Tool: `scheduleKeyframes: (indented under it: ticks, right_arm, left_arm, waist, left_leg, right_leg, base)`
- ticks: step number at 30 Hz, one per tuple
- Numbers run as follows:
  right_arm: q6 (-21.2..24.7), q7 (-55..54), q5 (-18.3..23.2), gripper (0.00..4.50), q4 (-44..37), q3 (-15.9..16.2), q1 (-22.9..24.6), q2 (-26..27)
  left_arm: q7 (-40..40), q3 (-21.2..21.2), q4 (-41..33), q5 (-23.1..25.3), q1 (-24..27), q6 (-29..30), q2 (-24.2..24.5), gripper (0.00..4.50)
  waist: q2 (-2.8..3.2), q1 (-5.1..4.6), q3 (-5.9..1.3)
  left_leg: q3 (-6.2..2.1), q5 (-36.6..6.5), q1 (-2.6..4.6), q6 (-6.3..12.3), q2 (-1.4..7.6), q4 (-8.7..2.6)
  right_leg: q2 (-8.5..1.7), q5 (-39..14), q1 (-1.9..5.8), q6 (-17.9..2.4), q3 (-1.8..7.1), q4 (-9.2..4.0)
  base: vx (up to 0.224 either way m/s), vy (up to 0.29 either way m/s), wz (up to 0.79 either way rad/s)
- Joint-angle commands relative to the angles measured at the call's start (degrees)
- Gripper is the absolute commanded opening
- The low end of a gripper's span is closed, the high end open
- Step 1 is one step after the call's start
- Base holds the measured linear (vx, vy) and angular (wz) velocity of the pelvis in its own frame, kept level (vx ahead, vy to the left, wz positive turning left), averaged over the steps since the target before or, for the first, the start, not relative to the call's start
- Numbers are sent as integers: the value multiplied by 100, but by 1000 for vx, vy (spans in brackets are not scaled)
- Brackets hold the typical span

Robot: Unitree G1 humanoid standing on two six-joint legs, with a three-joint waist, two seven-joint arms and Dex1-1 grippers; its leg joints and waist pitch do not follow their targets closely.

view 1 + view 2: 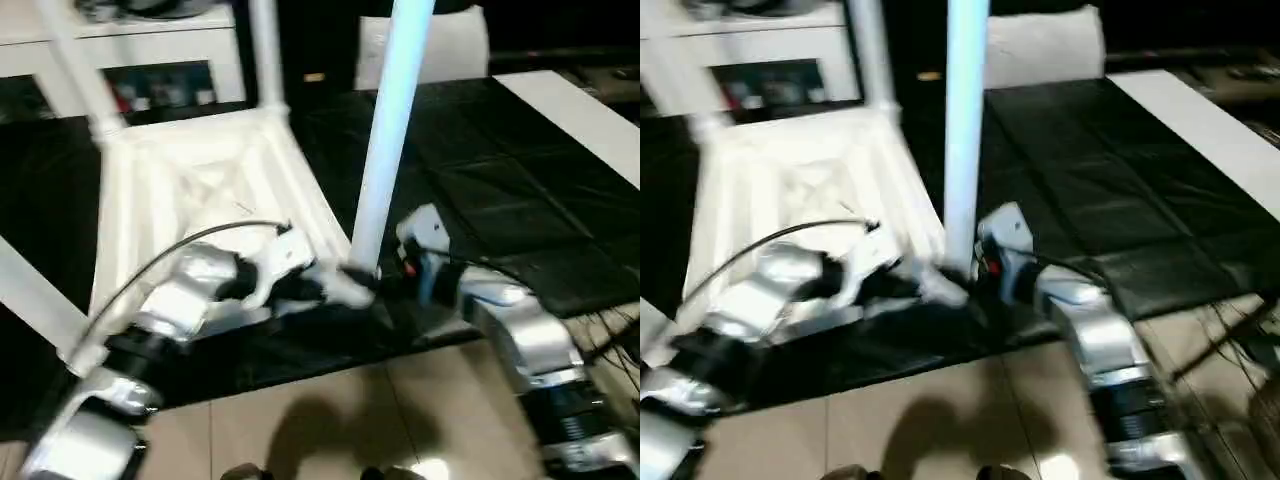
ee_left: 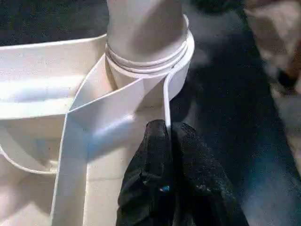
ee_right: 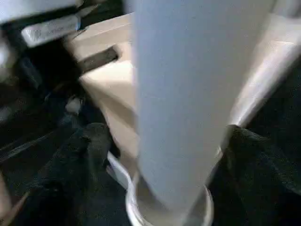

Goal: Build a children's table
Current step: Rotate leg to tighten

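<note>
The children's table (image 1: 200, 190) lies upside down on black mats (image 1: 480, 180), ribbed underside up, with white legs (image 1: 385, 140) standing in its corner sockets. The left gripper (image 2: 167, 129) has its jaws pinched shut on the thin rim of the table top just beside the near socket. The right gripper (image 3: 160, 150) has its jaws spread wide on either side of that socket's leg, with gaps visible.

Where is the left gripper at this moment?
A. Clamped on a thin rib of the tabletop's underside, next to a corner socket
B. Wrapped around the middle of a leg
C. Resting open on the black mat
A: in the left wrist view the left gripper pinches a thin rib of the tabletop, beside the socket holding a leg.
</note>
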Motion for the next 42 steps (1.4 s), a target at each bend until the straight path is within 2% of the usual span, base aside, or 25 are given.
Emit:
scheduleKeyframes:
  ticks: [1, 2, 4, 7, 8, 11, 13, 14, 15, 17, 18, 23, 24, 25, 26, 29, 31, 33, 34, 36, 37, 38, 39, 41, 42]
  right_arm:
    - [-119, 496, 101, 409, -35, 119, -73, -163]
    - [-126, 639, 138, 409, -8, 152, -83, -232]
    - [-189, 1097, 246, 409, 4, 260, -86, -408]
    - [-227, 1578, 361, 409, 8, 412, -103, -571]
    - [-267, 1705, 372, 409, 32, 454, -127, -599]
    - [-354, 1843, 363, 409, 98, 494, -178, -612]
    - [-431, 2030, 365, 392, 200, 545, -235, -598]
    - [-439, 2099, 368, 382, 201, 584, -235, -603]
    - [-449, 2147, 373, 372, 211, 612, -243, -609]
    - [-351, 2245, 438, 355, 155, 668, -223, -617]
    - [-332, 2277, 458, 348, 148, 679, -222, -618]
    - [-121, 2595, 584, 305, 68, 783, -184, -678]
    - [-81, 2620, 611, 285, 53, 776, -178, -677]
    - [-15, 2633, 653, 285, 28, 763, -168, -670]
    - [18, 2616, 685, 276, 11, 748, -160, -661]
    - [156, 2468, 807, 252, -56, 666, -123, -603]
    - [293, 2159, 864, 226, -136, 536, -69, -473]
    - [462, 1657, 851, 219, -192, 367, 1, -262]
    - [507, 1197, 752, 213, -206, 259, 61, -82]
    - [657, 157, 578, 208, -199, -1, 134, 333]
    - [657, 157, 578, 206, -199, -1, 134, 333]
    - [787, -240, 585, 204, -170, -146, 129, 519]
    - [851, -622, 556, 204, -149, -268, 127, 690]
    - [1003, -1339, 436, 202, -150, -455, 132, 1025]
    - [1023, -1722, 303, 202, -189, -500, 158, 1211]
  left_arm:
    - [-529, -281, 23, 45, -72, -408, 99, 0]
    - [-688, -310, 41, 9, -76, -477, 152, 0]
    - [-1094, -392, 17, -77, -88, -618, 279, 0]
    - [-1502, -500, -59, -140, -118, -640, 400, 0]
    - [-1659, -534, -89, -158, -131, -666, 432, 0]
    - [-1877, -583, -110, -192, -158, -709, 467, 0]
    - [-2075, -671, -83, -175, -208, -842, 492, 0]
    - [-2086, -679, -65, -163, -225, -863, 481, 0]
    - [-2103, -676, -37, -157, -241, -883, 471, 0]
    - [-2056, -677, 65, -100, -291, -979, 445, 0]
    - [-2047, -675, 97, -89, -307, -1001, 439, 0]
    - [-2065, -649, 309, -56, -413, -1075, 418, 0]
    - [-2066, -638, 314, -66, -413, -1064, 421, 0]
    - [-2038, -611, 312, -74, -406, -1022, 420, 0]
    - [-1990, -593, 324, -65, -408, -998, 413, 0]
    - [-1809, -546, 379, -28, -428, -871, 384, 0]
    - [-1595, -446, 407, -60, -437, -632, 316, 0]
    - [-1315, -278, 420, -159, -453, -330, 192, 0]
    - [-1140, -194, 426, -193, -467, -180, 119, 0]
    - [-429, 57, 502, -200, -533, 193, -148, 0]
    - [-429, 57, 502, -200, -533, 193, -148, 0]
    - [-129, 138, 554, -176, -566, 295, -260, 0]
    - [142, 205, 600, -151, -594, 369, -369, 0]
    - [733, 391, 694, -141, -670, 586, -626, 0]
    - [1027, 495, 680, -157, -698, 752, -791, 0]
  waist:
    - [42, 20, -431]
    - [15, 42, -432]
    - [14, 98, -442]
    - [-18, 159, -448]
    - [-5, 187, -449]
    - [-12, 210, -454]
    - [-3, 231, -454]
    - [17, 253, -456]
    - [-12, 269, -457]
    - [34, 283, -459]
    - [6, 277, -459]
    - [4, 295, -451]
    - [4, 291, -447]
    - [33, 294, -448]
    - [4, 286, -447]
    - [18, 300, -451]
    - [7, 304, -453]
    - [4, 306, -441]
    - [17, 288, -428]
    - [-26, 223, -391]
    - [-18, 201, -381]
    - [-23, 160, -375]
    - [-17, 137, -376]
    - [-18, 9, -374]
    - [-24, -55, -388]
  left_leg:
    - [-152, -1277, 117, 264, 402, -400]
    - [-150, -1287, 108, 239, 409, -406]
    - [-144, -1231, 107, 223, 415, -409]
    - [-128, -1138, 102, 251, 417, -406]
    - [-127, -1101, 101, 260, 420, -401]
    - [-131, -1038, 90, 244, 418, -402]
    - [-130, -1051, 100, 231, 419, -400]
    - [-128, -1073, 107, 223, 418, -399]
    - [-124, -1077, 109, 223, 422, -398]
    - [-140, -1082, 113, 201, 434, -407]
    - [-135, -1108, 110, 196, 432, -408]
    - [-139, -1217, 108, 171, 425, -411]
    - [-142, -1233, 109, 155, 423, -414]
    - [-146, -1246, 113, 143, 425, -414]
    - [-146, -1279, 123, 125, 434, -421]
    - [-150, -1259, 125, 103, 441, -424]
    - [-149, -1230, 122, 92, 440, -425]
    - [-148, -1277, 128, 53, 429, -429]
    - [-160, -1351, 123, -13, 428, -439]
    - [-169, -1635, 157, -105, 360, -429]
    - [-172, -1666, 169, -117, 350, -424]
    - [-186, -1756, 179, -121, 328, -412]
    - [-187, -1773, 179, -116, 325, -410]
    - [-232, -1890, 129, -173, 340, -428]
    - [-245, -1948, 137, -179, 330, -417]
  right_leg:
    - [-483, -1772, 320, -819, 443, -423]
    - [-491, -1748, 333, -839, 452, -403]
    - [-501, -1684, 342, -865, 466, -387]
    - [-506, -1588, 336, -922, 472, -363]
    - [-513, -1572, 335, -940, 475, -352]
    - [-518, -1587, 340, -948, 474, -346]
    - [-515, -1642, 331, -939, 472, -355]
    - [-516, -1680, 327, -933, 472, -361]
    - [-516, -1698, 331, -915, 471, -367]
    - [-506, -1665, 323, -909, 466, -358]
    - [-502, -1638, 327, -908, 468, -364]
    - [-514, -1865, 339, -853, 459, -391]
    - [-517, -1933, 338, -821, 456, -401]
    - [-519, -1953, 335, -815, 457, -404]
    - [-511, -1962, 329, -810, 457, -411]
    - [-519, -1898, 331, -836, 462, -401]
    - [-517, -1835, 333, -847, 467, -389]
    - [-527, -1956, 329, -835, 461, -409]
    - [-540, -2133, 328, -790, 455, -431]
    - [-544, -2873, 316, -511, 398, -533]
    - [-540, -3022, 302, -449, 387, -561]
    - [-535, -3292, 302, -305, 338, -623]
    - [-532, -3338, 307, -254, 328, -640]
    - [-518, -3357, 333, -120, 267, -660]
    - [-525, -3310, 324, -96, 251, -671]
  base:
    - [0, 0, 0]
    - [0, 0, 0]
    - [0, 0, 0]
    - [0, 0, 0]
    - [0, 0, 0]
    - [0, 0, 0]
    - [0, 0, 0]
    - [0, 0, 0]
    - [0, 0, 0]
    - [0, 0, 0]
    - [0, 0, 0]
    - [0, 0, 0]
    - [0, 0, 0]
    - [0, 0, 0]
    - [0, 0, 0]
    - [0, 0, 0]
    - [0, 0, 0]
    - [0, 0, 0]
    - [0, 0, 0]
    - [0, 0, 0]
    - [0, 0, 0]
    - [0, 0, 0]
    - [0, 0, 0]
    - [0, 0, 0]
    - [0, 0, 0]
